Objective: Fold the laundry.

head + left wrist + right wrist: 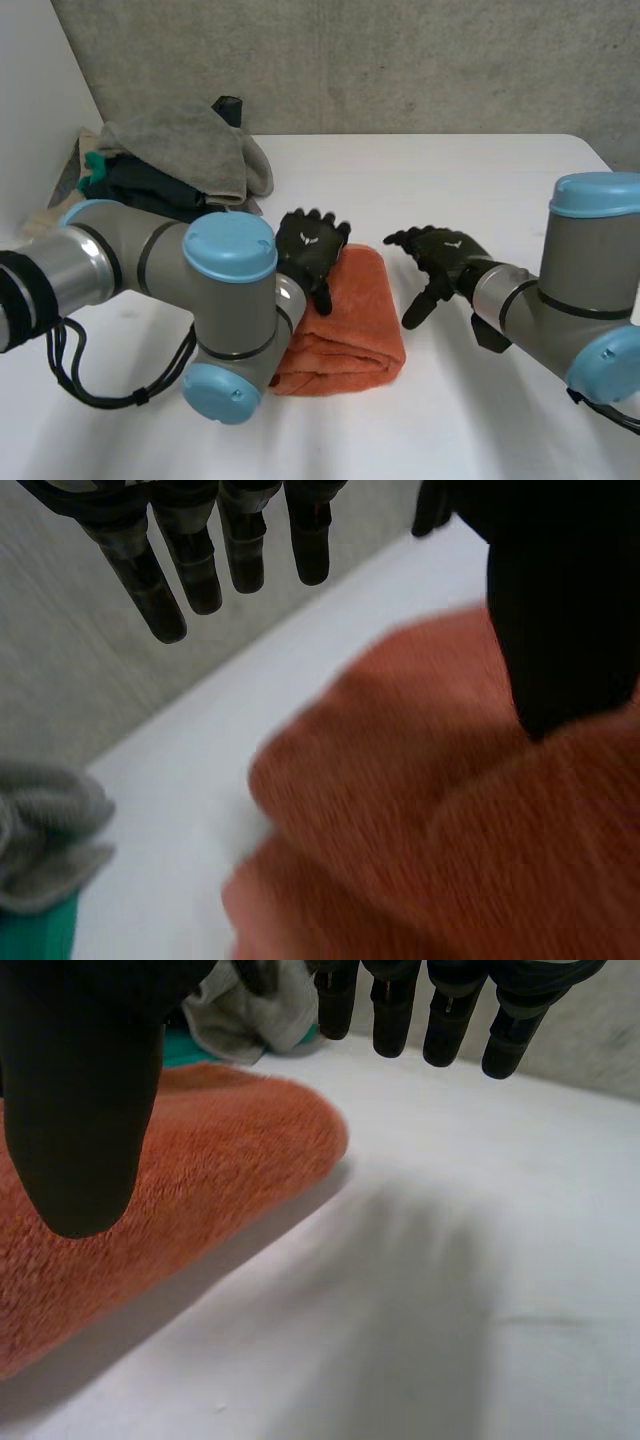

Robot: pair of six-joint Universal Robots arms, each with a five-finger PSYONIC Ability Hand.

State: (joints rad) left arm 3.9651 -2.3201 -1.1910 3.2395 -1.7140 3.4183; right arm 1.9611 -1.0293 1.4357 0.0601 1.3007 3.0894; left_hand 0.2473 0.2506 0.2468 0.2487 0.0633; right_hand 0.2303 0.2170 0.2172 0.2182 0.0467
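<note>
- Far left corner of the worktop [450,170]: a heap of laundry. A crumpled grey towel [190,150] lies on top, over a dark garment [140,190], and a teal cloth [95,163] shows at the heap's left side.
- My left arm [150,260] reaches in from the worktop's left edge, its elbow bent toward the front edge.
- My left hand [308,245] sits at the far left corner of the orange towel [350,325], just on the near side of the heap. Its fingers [190,550] are straight and spread, pointing toward the far edge of the worktop. The thumb [560,610] stretches out over the orange pile. It pinches nothing. I cannot tell whether the thumb rests on the cloth or hangs just above it.
- The orange towel lies folded into a thick oblong in the middle of the worktop, nearer the front edge. Its rounded fold faces the right edge, and its layers show along the side facing the front edge.
- My right hand [447,255] hangs just beside the towel's right side, apart from it, above bare worktop. Its fingers [450,1010] are loosely spread and drooping, the thumb [85,1090] held out toward the towel. It holds nothing.
- My right arm [590,280] comes in from the front right corner of the worktop.
</note>
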